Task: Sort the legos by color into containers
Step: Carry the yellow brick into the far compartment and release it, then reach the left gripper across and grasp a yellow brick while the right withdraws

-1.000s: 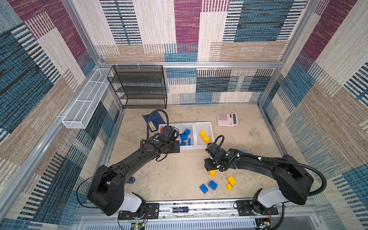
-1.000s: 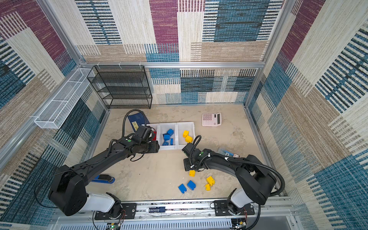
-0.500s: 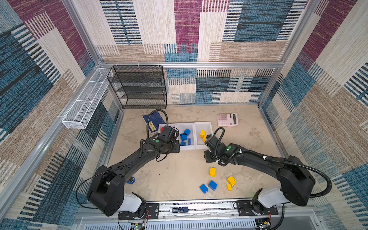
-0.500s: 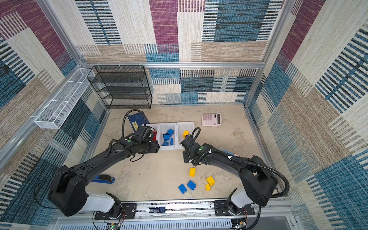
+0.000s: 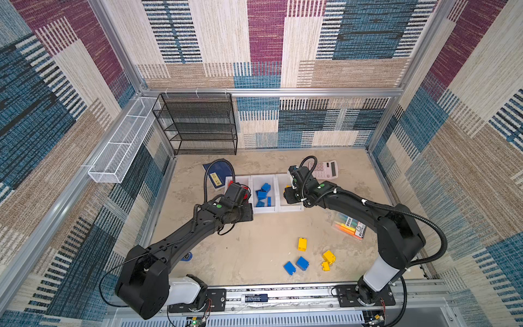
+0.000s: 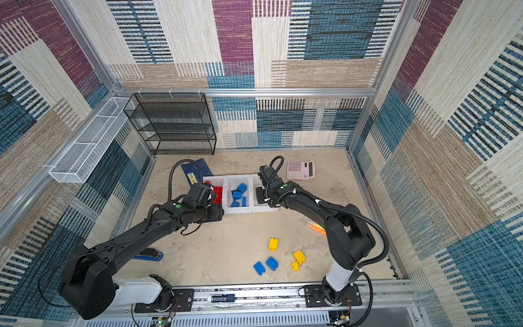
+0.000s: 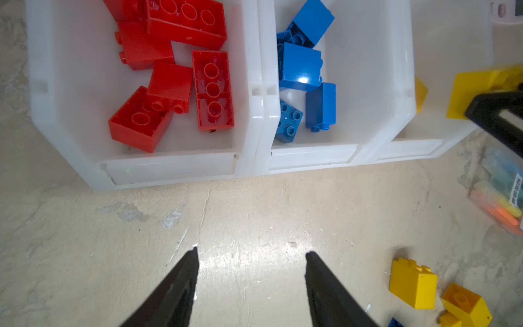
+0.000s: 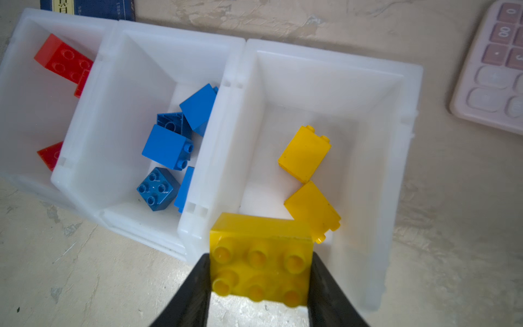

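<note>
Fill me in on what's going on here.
Two robot arms are sorting plastic bricks by colour into three joined white bins. The right claw grips a yellow brick above the front edge of the bin holding two other yellow ones. The left claw hangs open and empty over the table. Red bricks and blue bricks fill their own bins. Three loose yellow bricks and two loose blue bricks wait.

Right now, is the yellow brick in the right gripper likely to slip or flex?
Probably stiff: the yellow brick shows straight edges in the right gripper. Its glossy walls could slip or twist. Likely light: the upturned red brick in the bin shows a hollow underside.
</note>
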Controlling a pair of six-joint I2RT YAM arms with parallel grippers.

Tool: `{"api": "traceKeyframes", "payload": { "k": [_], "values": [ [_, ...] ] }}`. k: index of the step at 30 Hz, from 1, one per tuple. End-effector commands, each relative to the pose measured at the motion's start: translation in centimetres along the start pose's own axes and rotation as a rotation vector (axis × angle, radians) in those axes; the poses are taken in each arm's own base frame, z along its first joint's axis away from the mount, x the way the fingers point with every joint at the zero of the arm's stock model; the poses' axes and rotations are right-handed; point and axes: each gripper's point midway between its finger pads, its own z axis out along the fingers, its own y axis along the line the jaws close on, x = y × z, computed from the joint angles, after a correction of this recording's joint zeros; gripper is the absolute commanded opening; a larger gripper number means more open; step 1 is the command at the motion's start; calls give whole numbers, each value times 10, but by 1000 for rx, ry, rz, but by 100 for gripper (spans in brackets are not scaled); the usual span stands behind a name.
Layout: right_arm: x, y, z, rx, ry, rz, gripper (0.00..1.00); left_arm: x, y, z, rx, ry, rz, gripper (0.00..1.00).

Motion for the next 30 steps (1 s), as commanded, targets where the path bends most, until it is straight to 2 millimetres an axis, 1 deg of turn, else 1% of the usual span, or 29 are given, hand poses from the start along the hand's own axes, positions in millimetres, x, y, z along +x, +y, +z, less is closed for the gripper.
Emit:
{"api": "traceKeyframes", "payload": {
  "k": [1,3,7,23,27,30],
  "values": [
    [-4,3,3,-13,1,0,68,-1,0,0,3,-8,-23,63],
    [-4,3,1,-9,-1,2,71,1,1,0,3,-7,-24,63],
    [-6,0,-5,-3,-17,6,72,2,2,1,2,-6,-24,63],
    [-3,0,-13,-10,-22,10,72,2,1,1,7,-1,-21,64],
    [-3,0,-16,-11,-29,14,72,3,-3,1,21,4,-17,64],
    [-6,-10,-24,-5,-40,36,73,2,-11,-1,39,3,13,64]
  ]
}}
